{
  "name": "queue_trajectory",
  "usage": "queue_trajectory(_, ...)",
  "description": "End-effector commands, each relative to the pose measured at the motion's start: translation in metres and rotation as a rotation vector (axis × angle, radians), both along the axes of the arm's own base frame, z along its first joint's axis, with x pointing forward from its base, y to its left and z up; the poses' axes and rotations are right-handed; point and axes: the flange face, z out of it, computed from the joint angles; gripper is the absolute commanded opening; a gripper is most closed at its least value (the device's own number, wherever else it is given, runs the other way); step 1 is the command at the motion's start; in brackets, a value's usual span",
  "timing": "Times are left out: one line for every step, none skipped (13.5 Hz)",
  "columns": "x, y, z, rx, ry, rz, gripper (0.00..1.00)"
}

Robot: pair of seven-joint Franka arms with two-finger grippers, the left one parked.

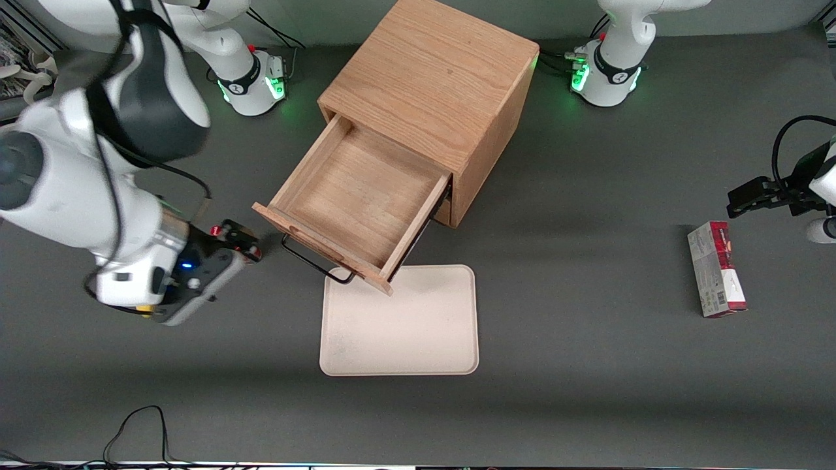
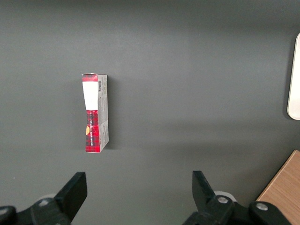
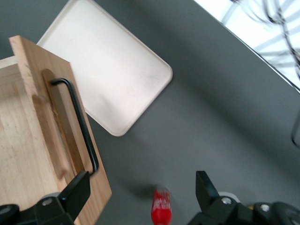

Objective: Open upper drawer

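The upper drawer (image 1: 356, 196) of the light-oak cabinet (image 1: 431, 72) stands pulled far out, and its inside is empty. Its thin black bar handle (image 1: 313, 261) runs along the front panel, which overhangs the tray's edge. My right gripper (image 1: 236, 240) is open and empty, high over the table beside the drawer's front, toward the working arm's end, apart from the handle. The right wrist view shows the drawer front (image 3: 61, 136), its handle (image 3: 82, 126) and my gripper (image 3: 140, 192) with jaws wide apart. A blurred small red part (image 3: 161, 208) shows between them. The lower drawer is hidden under the upper one.
A cream tray (image 1: 398, 326) lies on the grey table in front of the drawer; it also shows in the right wrist view (image 3: 108, 65). A red and grey box (image 1: 715, 269) lies toward the parked arm's end, seen too in the left wrist view (image 2: 95, 115).
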Motion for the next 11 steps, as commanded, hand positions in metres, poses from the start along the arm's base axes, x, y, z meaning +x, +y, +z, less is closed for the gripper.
queue_trajectory(-0.013,-0.045,0.030,-0.032,0.019,-0.197,1.00)
queue_trajectory(-0.017,-0.059,0.033,-0.043,0.044,-0.264,1.00)
queue_trajectory(-0.020,-0.070,0.037,-0.050,0.058,-0.321,1.00)
queue_trajectory(-0.022,-0.083,0.040,-0.059,0.069,-0.370,1.00)
queue_trajectory(-0.024,-0.092,0.043,-0.066,0.072,-0.400,1.00)
queue_trajectory(-0.030,-0.111,0.043,-0.082,0.079,-0.451,1.00)
queue_trajectory(-0.036,-0.137,0.045,-0.073,0.082,-0.520,1.00)
queue_trajectory(-0.043,-0.145,0.044,-0.058,0.087,-0.551,1.00)
queue_trajectory(-0.050,-0.160,0.041,-0.046,0.098,-0.589,1.00)
queue_trajectory(-0.057,-0.172,0.043,-0.038,0.076,-0.614,1.00)
queue_trajectory(-0.065,-0.179,0.043,-0.032,0.059,-0.619,1.00)
